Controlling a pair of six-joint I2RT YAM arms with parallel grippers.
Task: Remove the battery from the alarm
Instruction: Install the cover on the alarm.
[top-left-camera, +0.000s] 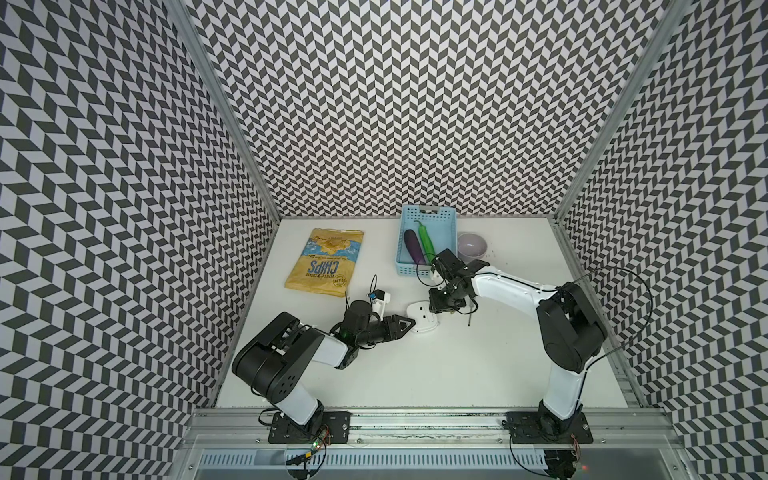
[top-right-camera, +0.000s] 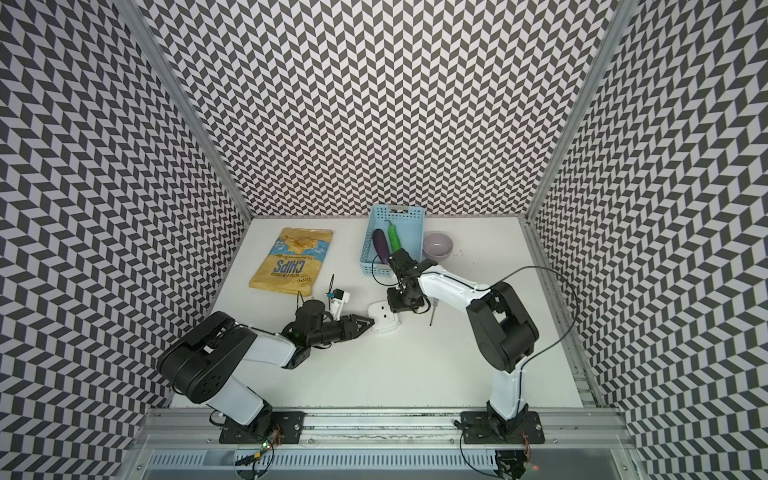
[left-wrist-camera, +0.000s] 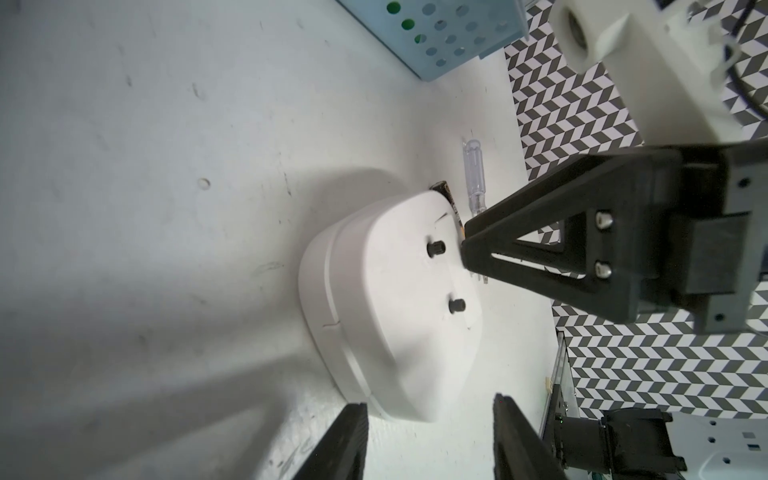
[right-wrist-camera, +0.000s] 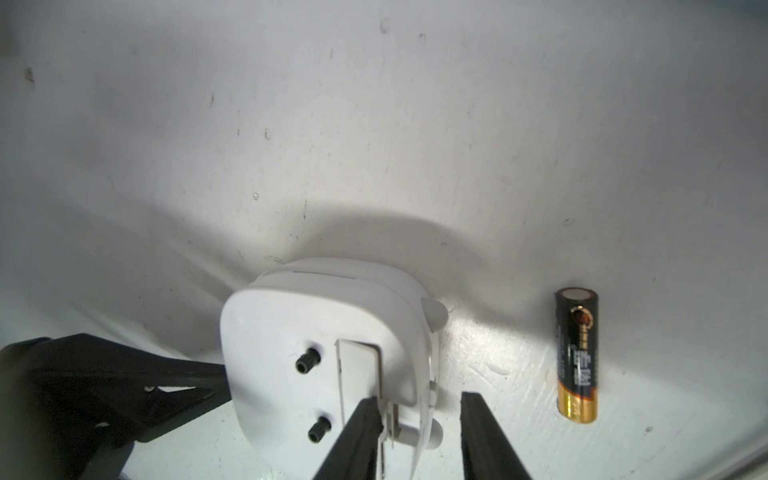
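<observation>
In both top views the alarm (top-left-camera: 422, 319) lies face down on the table (top-left-camera: 415, 374) between my two grippers. My left gripper (top-left-camera: 406, 324) reaches in level, its tip against the rim of the alarm nearest to it. My right gripper (top-left-camera: 441, 308) points down over the alarm's opposite side. A screwdriver (top-left-camera: 469, 318) lies just beyond my right gripper, under that forearm. I cannot pick out the battery here.

From my left wrist, my left gripper (left-wrist-camera: 428, 401) stands partly open, one finger low by the table and one above the alarm's (left-wrist-camera: 395, 316) back. The rim sits just ahead of the tips, and a gap shows at the upper finger, so it clamps nothing. Past the alarm, one finger (left-wrist-camera: 561, 195) of my right gripper rests its tip on the white back. The battery (left-wrist-camera: 442, 188) peeks out behind the rim, beside the screwdriver (left-wrist-camera: 473, 174).

From my right wrist, my right gripper (right-wrist-camera: 419, 399) is narrowly open. One fingertip is at the rectangular recess (right-wrist-camera: 359, 374) in the alarm's (right-wrist-camera: 257, 332) back, and the other hangs off the side over bare table. It holds nothing I can see. The battery (right-wrist-camera: 577, 357) lies on the table outside that outer finger, apart from the alarm. A finger (right-wrist-camera: 124, 374) of my left gripper touches the alarm's far side.
</observation>
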